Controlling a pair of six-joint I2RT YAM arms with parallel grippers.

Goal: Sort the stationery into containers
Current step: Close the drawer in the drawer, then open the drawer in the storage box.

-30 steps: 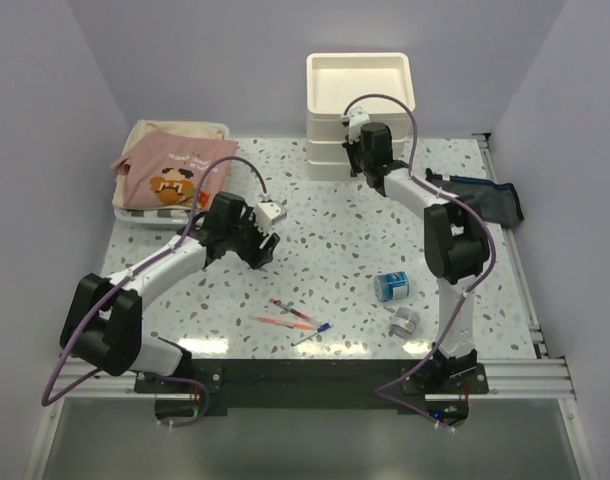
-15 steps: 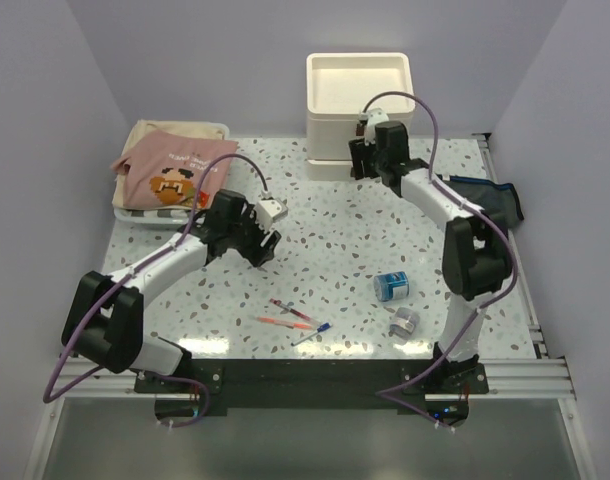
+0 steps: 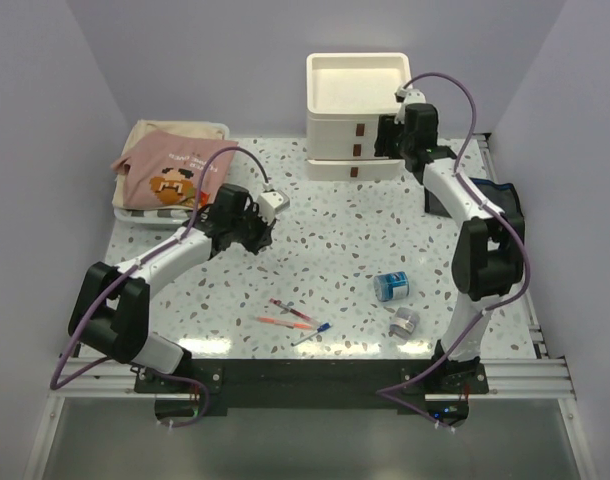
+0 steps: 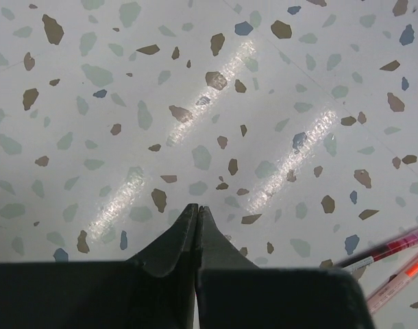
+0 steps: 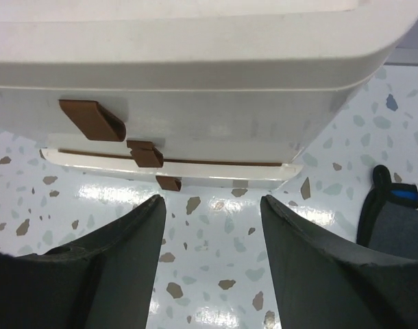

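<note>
The right arm (image 3: 451,186) has swung off the front of the drawer unit (image 3: 357,110) to its right corner, baring the brown handles (image 5: 92,118). Thin pens (image 3: 290,318), a blue roll (image 3: 391,287) and a grey roll (image 3: 403,322) lie loose toward the near side of the worktop (image 3: 335,235), so sorting looks well short of done. The right end effector (image 5: 210,202) faces the unit, fingers apart and empty. The left end effector (image 4: 197,209) hangs over the worktop, fingers together and empty.

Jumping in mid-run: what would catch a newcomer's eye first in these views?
The cream drawer unit at the back centre stands out, with the right gripper open just before its brown handles. Left of centre, the left gripper is shut above the speckled table, while pens, a blue roll and a grey roll lie loose near the front.
</note>
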